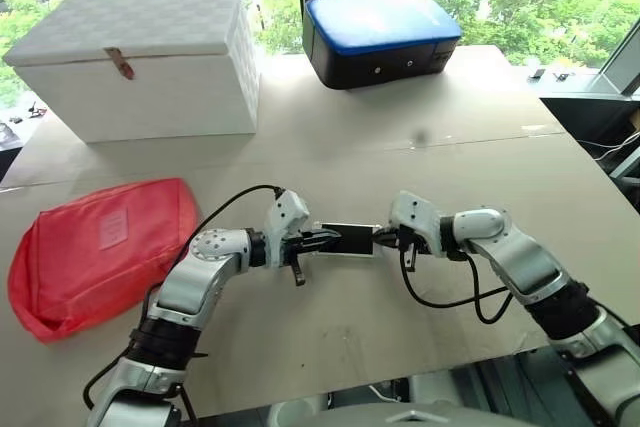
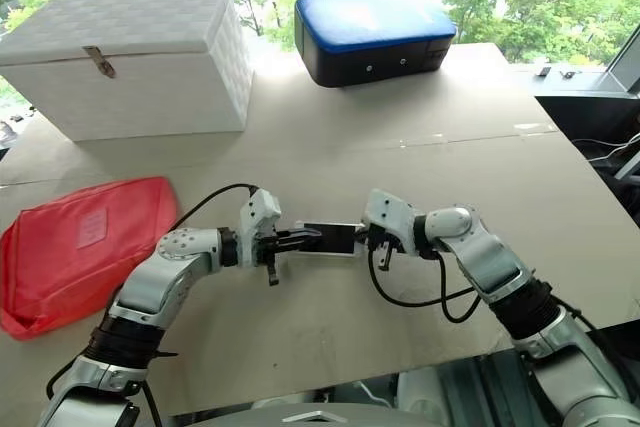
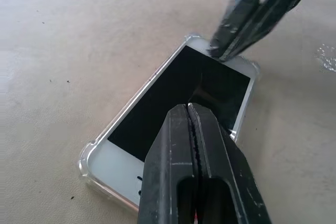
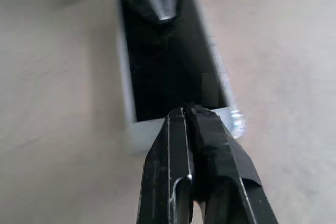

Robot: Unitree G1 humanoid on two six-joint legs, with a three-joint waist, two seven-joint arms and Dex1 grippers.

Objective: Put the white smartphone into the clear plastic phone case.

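Between the two closed grippers, the slim white smartphone (image 3: 173, 98) is seen lying inside the clear plastic phone case (image 3: 86, 156), pressed by left gripper (image 3: 190, 107) and right gripper (image 4: 184, 110) fingertips.

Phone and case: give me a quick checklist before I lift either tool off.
1. White smartphone lies inside the clear plastic phone case, screen up: ok, the clear rim shows around the near corners.
2. Every corner seated: cannot tell, the far corner is hidden under the right tool.
3. Left tool shut, tips over the screen: ok.
4. Right tool shut at the opposite end of the phone: ok.
5. Phone flat on the table: ok.
6. Red pouch close beside the left arm; white box and blue-topped case away from both arms: ok.
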